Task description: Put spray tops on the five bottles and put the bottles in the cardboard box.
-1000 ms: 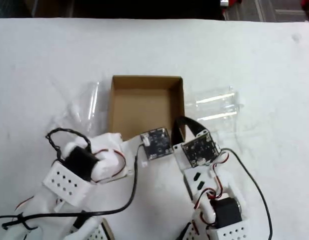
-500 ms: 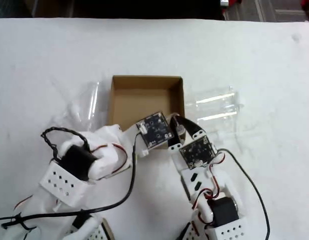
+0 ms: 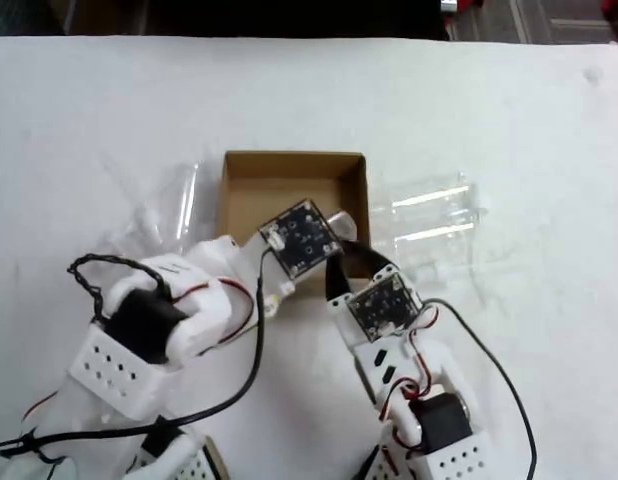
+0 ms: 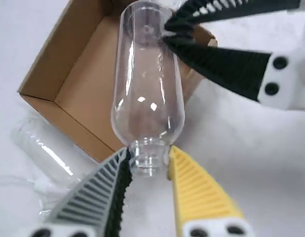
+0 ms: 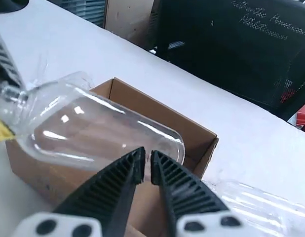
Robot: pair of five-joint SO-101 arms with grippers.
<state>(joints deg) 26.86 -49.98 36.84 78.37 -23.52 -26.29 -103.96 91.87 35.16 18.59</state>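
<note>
My left end effector [image 4: 148, 158] is clamped on the open neck of a clear bottle [image 4: 147, 94]. The bottle hangs tilted over the near corner of the cardboard box [image 3: 279, 200]. My right end effector [image 5: 146, 164] is all but closed, its black tips against the bottle's base. The neck carries no spray top, but I judge this a step in boxing the bottle. To do it well I'd keep the left grip firm on the neck, since smooth plastic could swivel, and let the right tips only brace the base without squashing the thin wall. Where the arms don't cover the box, its floor is bare cardboard with no bottle in it. Spare bottles [image 3: 429, 215] lie on the white surface [image 3: 509, 110] just beside its right wall, and two bottles lie beside its left.
</note>
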